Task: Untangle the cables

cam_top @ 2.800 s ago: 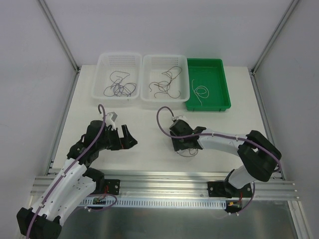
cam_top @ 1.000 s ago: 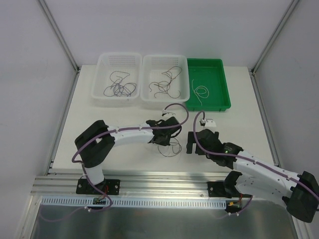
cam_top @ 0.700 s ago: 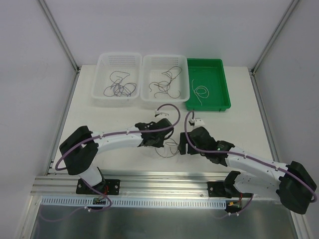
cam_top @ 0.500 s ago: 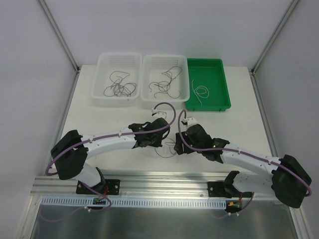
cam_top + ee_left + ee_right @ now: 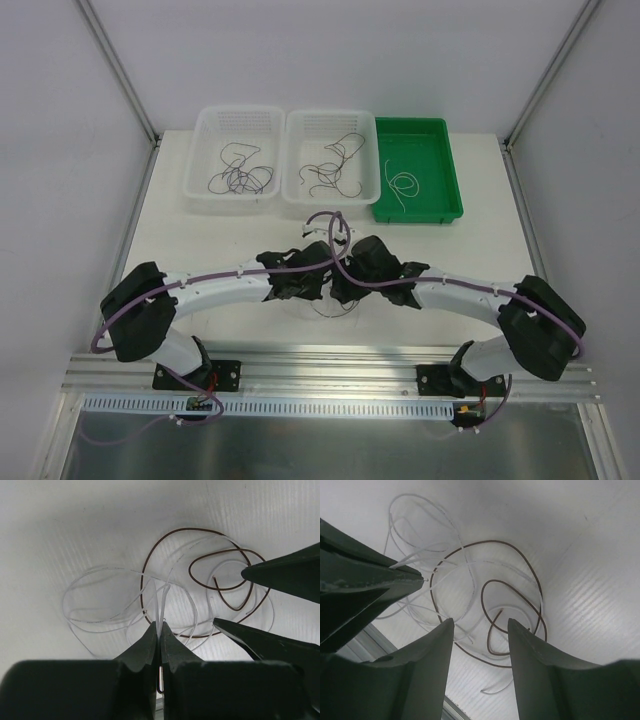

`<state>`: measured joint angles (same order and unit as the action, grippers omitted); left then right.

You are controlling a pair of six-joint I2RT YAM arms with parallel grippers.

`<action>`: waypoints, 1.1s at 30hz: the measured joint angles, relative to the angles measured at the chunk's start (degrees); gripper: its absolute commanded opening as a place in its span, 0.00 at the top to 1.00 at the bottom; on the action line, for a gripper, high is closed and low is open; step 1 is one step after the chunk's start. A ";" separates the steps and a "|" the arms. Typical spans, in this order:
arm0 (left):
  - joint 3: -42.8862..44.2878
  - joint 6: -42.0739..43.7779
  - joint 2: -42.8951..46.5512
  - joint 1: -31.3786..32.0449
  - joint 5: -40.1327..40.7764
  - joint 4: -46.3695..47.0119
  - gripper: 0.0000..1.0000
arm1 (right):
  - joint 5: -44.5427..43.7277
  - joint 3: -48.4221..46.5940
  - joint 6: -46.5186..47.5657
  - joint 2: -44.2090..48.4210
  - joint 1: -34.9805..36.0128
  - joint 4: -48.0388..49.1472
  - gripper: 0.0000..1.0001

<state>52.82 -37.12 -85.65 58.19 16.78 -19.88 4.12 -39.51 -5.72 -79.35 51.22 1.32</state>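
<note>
Near edge of the table, midway: left gripper (image 5: pixel 160 626) is pinched shut on the white cable (image 5: pixel 107 569). The right gripper (image 5: pixel 480 625), jaws apart and gripping nothing, straddles the brown cable (image 5: pixel 485 542) looped through it; this pair is not yet parted. Far edge: left basket (image 5: pixel 240 111), middle basket (image 5: pixel 330 115) and green tray (image 5: pixel 440 125) hold separated strands.

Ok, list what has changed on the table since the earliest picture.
The left gripper swung in from the left and shut on the white cable. The right gripper backed off rightward, then returned, jaws narrowing astride the brown cable. The baskets and green tray are unchanged.
</note>
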 measured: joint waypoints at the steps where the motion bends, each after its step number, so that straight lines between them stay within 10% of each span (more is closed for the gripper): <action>1: -0.20 0.00 0.13 0.00 0.00 -0.02 1.00 | 0.44 -0.28 0.15 -1.07 -0.07 0.50 0.51; 9: -1.16 -1.01 0.83 -0.11 0.33 -0.11 1.00 | 3.10 -1.38 1.01 -7.10 -0.72 3.48 0.63; 18: -2.84 -0.96 2.05 -0.07 0.92 0.59 1.00 | 3.85 -1.18 2.27 -5.95 -0.85 2.82 0.99; 33: -18.38 -1.36 17.40 -15.52 1.73 1.42 1.00 | -16.06 -5.95 4.24 39.23 -12.79 -25.20 0.99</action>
<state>34.44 -38.48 -68.25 42.68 18.50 -18.46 -11.94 -45.45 -1.48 -40.12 38.44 -23.88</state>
